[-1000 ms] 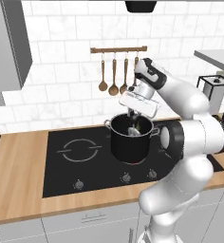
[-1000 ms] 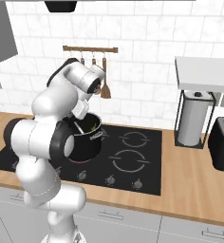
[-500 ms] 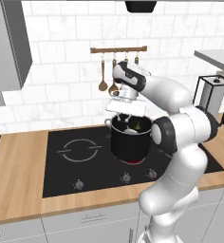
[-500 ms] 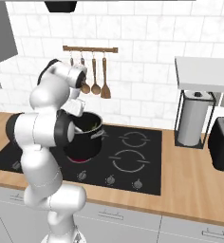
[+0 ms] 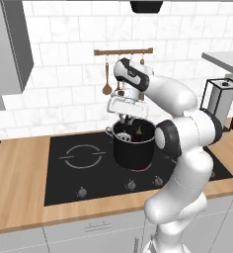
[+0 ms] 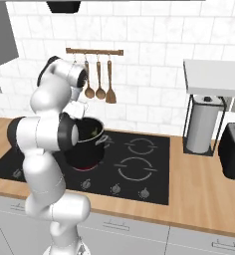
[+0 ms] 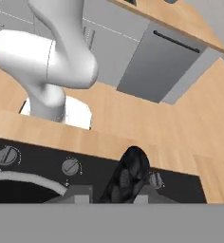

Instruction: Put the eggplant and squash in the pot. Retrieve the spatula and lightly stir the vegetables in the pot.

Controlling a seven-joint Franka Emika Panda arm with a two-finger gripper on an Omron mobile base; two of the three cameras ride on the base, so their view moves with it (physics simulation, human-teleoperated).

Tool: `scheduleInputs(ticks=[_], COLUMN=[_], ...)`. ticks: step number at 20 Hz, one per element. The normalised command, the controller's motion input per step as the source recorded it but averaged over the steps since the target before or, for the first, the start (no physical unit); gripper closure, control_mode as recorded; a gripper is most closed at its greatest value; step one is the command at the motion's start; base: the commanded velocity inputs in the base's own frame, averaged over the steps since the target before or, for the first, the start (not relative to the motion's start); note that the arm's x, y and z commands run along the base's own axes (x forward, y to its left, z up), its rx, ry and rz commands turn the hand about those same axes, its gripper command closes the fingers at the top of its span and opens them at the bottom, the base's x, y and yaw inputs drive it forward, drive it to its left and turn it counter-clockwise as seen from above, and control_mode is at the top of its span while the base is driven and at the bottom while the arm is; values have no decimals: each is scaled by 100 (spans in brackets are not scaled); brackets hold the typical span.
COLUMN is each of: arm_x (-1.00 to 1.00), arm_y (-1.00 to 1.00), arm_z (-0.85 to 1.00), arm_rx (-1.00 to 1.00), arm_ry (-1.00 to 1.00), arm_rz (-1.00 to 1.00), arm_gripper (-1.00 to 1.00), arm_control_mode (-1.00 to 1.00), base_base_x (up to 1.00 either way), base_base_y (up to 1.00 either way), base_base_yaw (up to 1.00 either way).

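the claw (image 5: 128,120) hangs just above the back rim of the pot (image 5: 133,146), and in the hand view its fingers (image 7: 80,193) sit on either side of a slim black slotted piece that looks like the spatula (image 7: 126,174). i judge the claw to be clamped on the spatula, though the tips are cut off at the bottom edge and the contact itself is hidden. the tool reaches from the tips out over the hob (image 7: 190,185), with the silvery rim of the pot (image 7: 33,179) curving in at the lower left, so the hand is tipped and the working end likely points down toward the pot for stirring.

the pot stands on the middle burner of the black hob (image 5: 79,168), which is set into the wooden worktop (image 5: 19,197). inside it a dark shape with a touch of green shows in both base views, probably the eggplant (image 5: 137,132); the squash i cannot make out, so whether both vegetables are in is unclear. behind the arm, wooden spoons (image 6: 100,92) hang from a rail (image 6: 94,51) on the tiled wall, within reach of the hob. the stirring step looks close or under way.
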Motion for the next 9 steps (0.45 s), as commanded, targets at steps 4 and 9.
scheduleInputs(ticks=[4, 9], arm_x=[-19, -13], arm_y=[-15, -31], arm_z=[1, 1], arm_rx=[15, 0], arm_ry=[1, 0], arm_rz=[13, 2], arm_gripper=[100, 100], arm_control_mode=[-100, -100], base_base_x=[0, 0], base_base_y=[0, 0], base_base_yaw=[0, 0])
